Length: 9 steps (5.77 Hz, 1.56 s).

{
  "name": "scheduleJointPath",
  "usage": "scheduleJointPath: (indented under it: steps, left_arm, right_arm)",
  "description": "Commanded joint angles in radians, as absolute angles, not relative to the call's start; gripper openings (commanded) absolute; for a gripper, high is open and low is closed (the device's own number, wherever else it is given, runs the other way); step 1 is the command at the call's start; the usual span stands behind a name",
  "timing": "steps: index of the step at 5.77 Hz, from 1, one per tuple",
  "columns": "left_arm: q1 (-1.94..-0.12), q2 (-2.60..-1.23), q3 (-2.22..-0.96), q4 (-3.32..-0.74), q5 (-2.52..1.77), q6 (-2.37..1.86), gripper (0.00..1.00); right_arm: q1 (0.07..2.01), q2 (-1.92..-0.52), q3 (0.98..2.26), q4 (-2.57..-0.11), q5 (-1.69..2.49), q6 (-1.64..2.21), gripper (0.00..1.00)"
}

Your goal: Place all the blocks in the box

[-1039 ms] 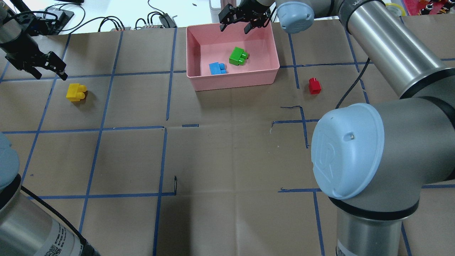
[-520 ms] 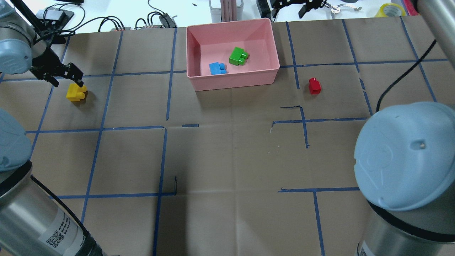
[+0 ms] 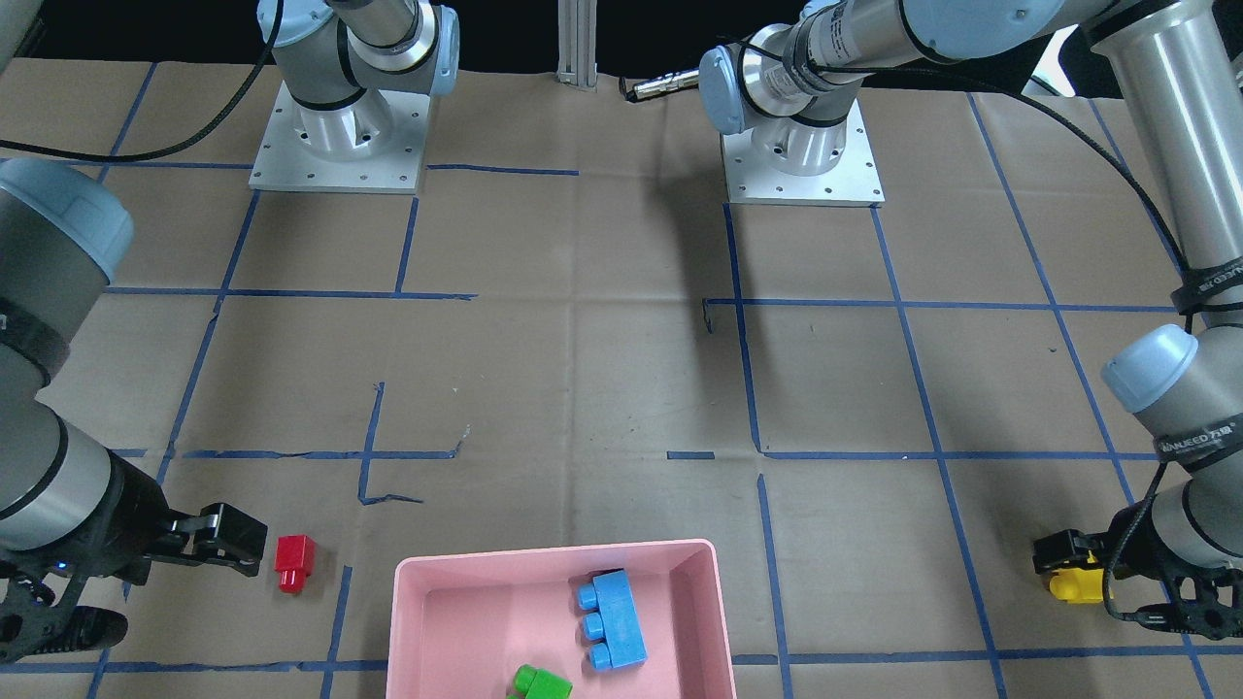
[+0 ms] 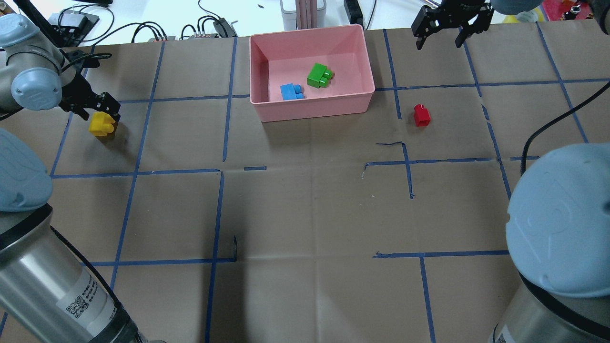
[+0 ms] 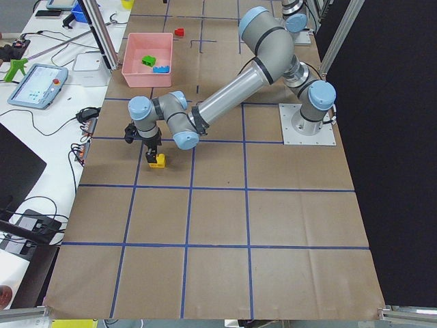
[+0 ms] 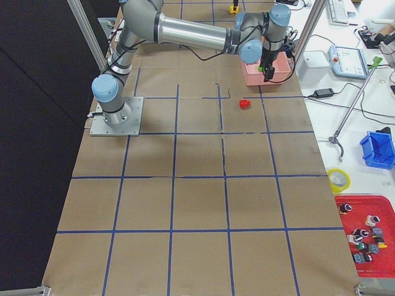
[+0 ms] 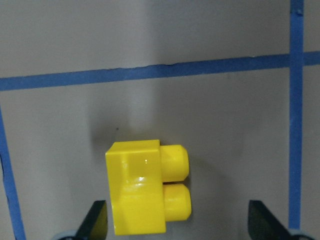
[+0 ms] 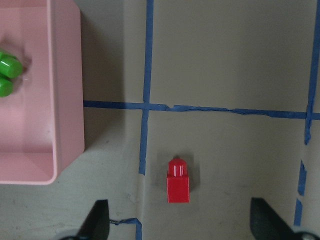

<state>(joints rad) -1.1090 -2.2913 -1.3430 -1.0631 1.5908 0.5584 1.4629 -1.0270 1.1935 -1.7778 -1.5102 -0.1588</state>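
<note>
Two-stud yellow block (image 7: 135,187) lies on its side.

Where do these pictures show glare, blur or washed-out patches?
Left wrist view: small white glints on the yellow two-stud plastic brick; the left gripper's fingertips look soft at the bottom edge. Overhead view: the white bench beyond the table is washed out, and the right arm's pale blue joint cap looms soft.

- I see silver tubes and pale-blue joint caps (image 4: 557,224) on both my arms (image 4: 28,295).
- Black cable (image 4: 524,145) along the right one.
- QR label (image 4: 81,302) on the left.
- Square, screwed base plates (image 3: 291,175).
- Black left gripper (image 4: 101,115), black right gripper (image 4: 439,45).
</note>
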Motion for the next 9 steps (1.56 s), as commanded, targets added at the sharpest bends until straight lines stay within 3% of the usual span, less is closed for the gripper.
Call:
scheduleJointPath:
  steps: [1, 3, 6, 7, 8, 9]
  left_arm:
    - [-1.103, -2.322, -1.347, -1.023, 1.582, 0.587, 0.99]
    - [-1.101, -2.326, -1.355, -1.014, 1.578, 0.591, 0.94]
    - [-1.091, -2.324, -1.341, -1.014, 1.566, 0.6, 0.43]
    - [-1.092, -2.315, -1.339, -1.015, 1.568, 0.6, 0.3]
    - [-1.097, -2.294, -1.319, -1.029, 1.574, 0.6, 0.21]
    - [-1.106, -2.257, -1.275, -1.092, 1.574, 0.601, 0.19]
  right_arm:
    - [1.463, -1.031, 1.334, -1.852, -1.557, -0.146, 0.93]
    - [1.465, -1.025, 1.449, -1.972, -1.551, -0.111, 0.93]
    - [1.465, -0.98, 1.54, -2.089, -1.546, -0.106, 0.93]
    - [1.465, -0.967, 1.549, -2.109, -1.54, -0.106, 0.94]
    - [1.465, -0.96, 1.545, -2.111, -1.54, -0.106, 0.93]
    - [1.465, -0.95, 1.548, -2.149, -1.54, -0.106, 0.93]
